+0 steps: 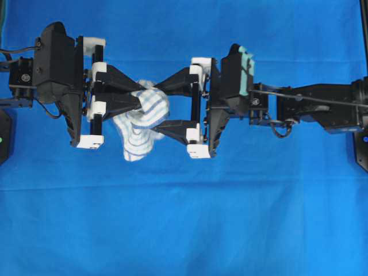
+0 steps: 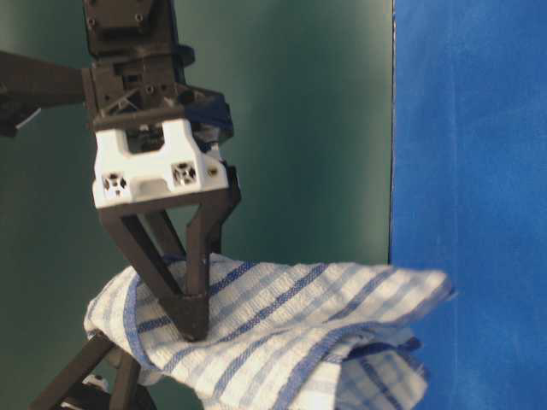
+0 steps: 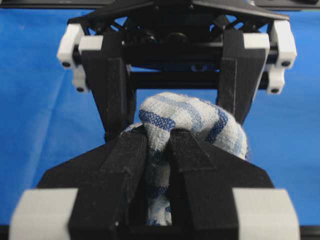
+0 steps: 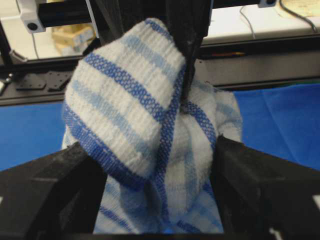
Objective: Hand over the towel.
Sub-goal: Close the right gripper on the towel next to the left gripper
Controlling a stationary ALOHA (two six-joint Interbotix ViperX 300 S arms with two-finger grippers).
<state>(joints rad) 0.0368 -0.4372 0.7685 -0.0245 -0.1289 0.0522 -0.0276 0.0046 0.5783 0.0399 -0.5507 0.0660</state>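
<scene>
The left gripper (image 1: 140,100) pinches the towel (image 1: 141,123) in mid-air while the right gripper (image 1: 161,106) straddles it, jaws spread wide; if the left lets go first, the towel probably drops onto the blue cloth (image 1: 184,218).

We see the two grippers meeting nose to nose over the blue cloth (image 1: 184,230), the towel (image 1: 141,123) filling the gap between the right gripper's (image 1: 160,106) spread fingers and the left gripper (image 1: 140,99), with bare cloth on both sides.
</scene>
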